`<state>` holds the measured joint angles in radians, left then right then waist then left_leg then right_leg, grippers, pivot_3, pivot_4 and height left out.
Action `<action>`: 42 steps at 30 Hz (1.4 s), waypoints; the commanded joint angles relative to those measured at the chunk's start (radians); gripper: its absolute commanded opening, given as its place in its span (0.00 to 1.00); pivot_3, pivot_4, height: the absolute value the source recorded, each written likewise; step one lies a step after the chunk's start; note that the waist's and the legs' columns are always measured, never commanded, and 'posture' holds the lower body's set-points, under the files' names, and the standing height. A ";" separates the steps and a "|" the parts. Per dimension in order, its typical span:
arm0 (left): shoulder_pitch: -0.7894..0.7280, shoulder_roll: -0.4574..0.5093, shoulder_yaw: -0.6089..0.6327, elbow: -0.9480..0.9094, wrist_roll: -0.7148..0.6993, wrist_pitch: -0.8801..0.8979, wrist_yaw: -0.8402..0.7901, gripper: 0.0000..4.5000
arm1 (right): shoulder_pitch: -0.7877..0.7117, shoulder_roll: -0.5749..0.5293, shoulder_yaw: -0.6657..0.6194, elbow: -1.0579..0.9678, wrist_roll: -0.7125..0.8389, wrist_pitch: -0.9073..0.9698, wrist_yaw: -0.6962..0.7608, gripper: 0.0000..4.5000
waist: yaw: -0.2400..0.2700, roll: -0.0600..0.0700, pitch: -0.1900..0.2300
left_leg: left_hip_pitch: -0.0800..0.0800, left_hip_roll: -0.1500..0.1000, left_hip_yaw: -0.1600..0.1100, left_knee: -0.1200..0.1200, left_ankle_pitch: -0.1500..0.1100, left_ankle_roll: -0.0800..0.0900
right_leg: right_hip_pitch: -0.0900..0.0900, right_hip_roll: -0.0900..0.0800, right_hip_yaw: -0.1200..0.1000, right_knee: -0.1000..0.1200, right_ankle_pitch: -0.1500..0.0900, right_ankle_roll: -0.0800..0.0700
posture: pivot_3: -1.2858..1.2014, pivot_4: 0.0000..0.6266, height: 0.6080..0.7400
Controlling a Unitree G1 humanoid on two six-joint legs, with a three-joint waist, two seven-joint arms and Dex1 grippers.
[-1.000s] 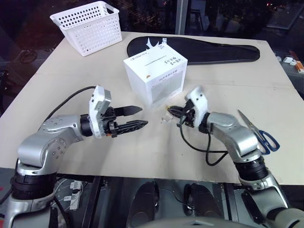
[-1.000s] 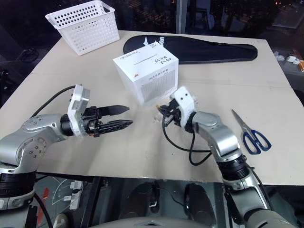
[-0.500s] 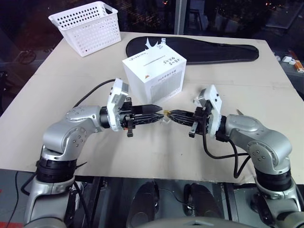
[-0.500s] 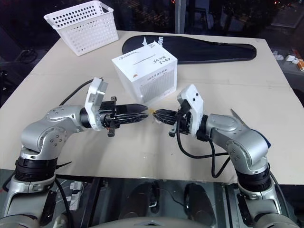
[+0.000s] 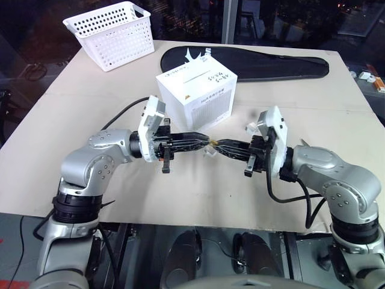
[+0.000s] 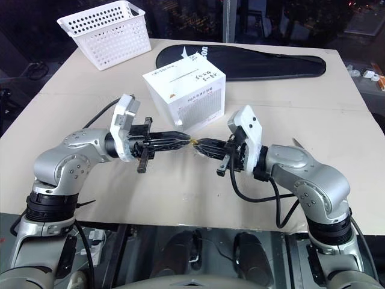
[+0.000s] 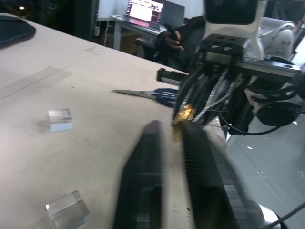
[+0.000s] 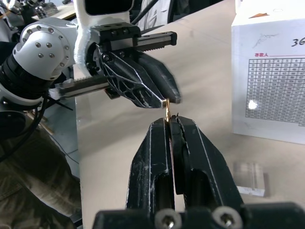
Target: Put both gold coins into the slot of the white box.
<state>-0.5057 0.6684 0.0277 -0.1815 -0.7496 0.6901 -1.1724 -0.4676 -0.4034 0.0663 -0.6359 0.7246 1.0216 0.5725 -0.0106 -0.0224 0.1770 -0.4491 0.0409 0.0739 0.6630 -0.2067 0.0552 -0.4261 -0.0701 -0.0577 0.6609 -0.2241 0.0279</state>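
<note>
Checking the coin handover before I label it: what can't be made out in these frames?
- Second gold coin: not identifiable; only one gold coin is visible, edge-on between the two hands' tips.
- Whether the left hand already grips the coin: the fingers are blurred in the left wrist view, too small in the eye views.
- Slot: just a thin line in the eye views; the white box is cut off by the right wrist view's edge.

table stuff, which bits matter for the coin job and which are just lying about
Job:
gold coin, pinched between both grippers' tips
right gripper
left gripper
white box
slot

Lying about:
white basket
black bag
scissors
clear cases
</note>
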 commanded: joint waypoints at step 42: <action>-0.011 0.009 -0.035 -0.047 -0.004 0.014 -0.083 0.01 | 0.027 -0.045 0.048 -0.040 0.049 -0.095 0.034 0.00 | 0.000 0.000 0.000 | 0.000 0.000 0.000 0.000 0.000 0.000 | 0.000 0.000 0.000 0.000 -0.001 0.002 | 0.52 0.24 1.00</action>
<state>-0.5057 0.6753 -0.0038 -0.2042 -0.7486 0.7122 -1.2571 -0.4382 -0.4523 0.1177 -0.6357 0.7557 0.9540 0.6044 -0.0103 -0.0225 0.1770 -0.4492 0.0410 0.0738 0.6630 -0.2068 0.0553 -0.4261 -0.0701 -0.0577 0.6609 -0.2253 0.0298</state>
